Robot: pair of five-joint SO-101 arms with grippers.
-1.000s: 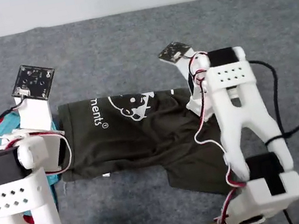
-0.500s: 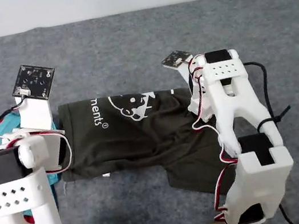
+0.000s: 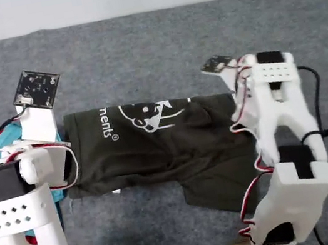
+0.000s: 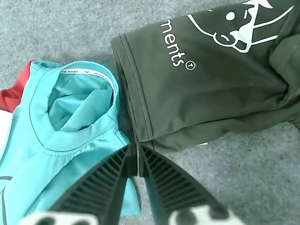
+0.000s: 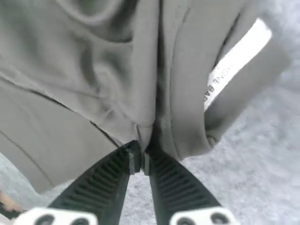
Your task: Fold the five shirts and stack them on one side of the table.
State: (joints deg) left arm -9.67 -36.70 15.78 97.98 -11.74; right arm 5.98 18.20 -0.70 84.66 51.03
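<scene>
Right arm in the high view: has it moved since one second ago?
Yes. The right arm has shifted to the right, away from the unmoved white print on the dark shirt.

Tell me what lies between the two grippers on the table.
The dark green shirt spans the stretch from the left gripper to the right gripper, as the high view shows.

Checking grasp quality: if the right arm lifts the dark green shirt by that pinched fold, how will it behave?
Probably floppy: the dark green shirt lies creased and bunches at the right gripper. Lifted from one pinch, most would likely hang and drag. The felt-like grey table surface may grip it rather than let it slide.
</scene>
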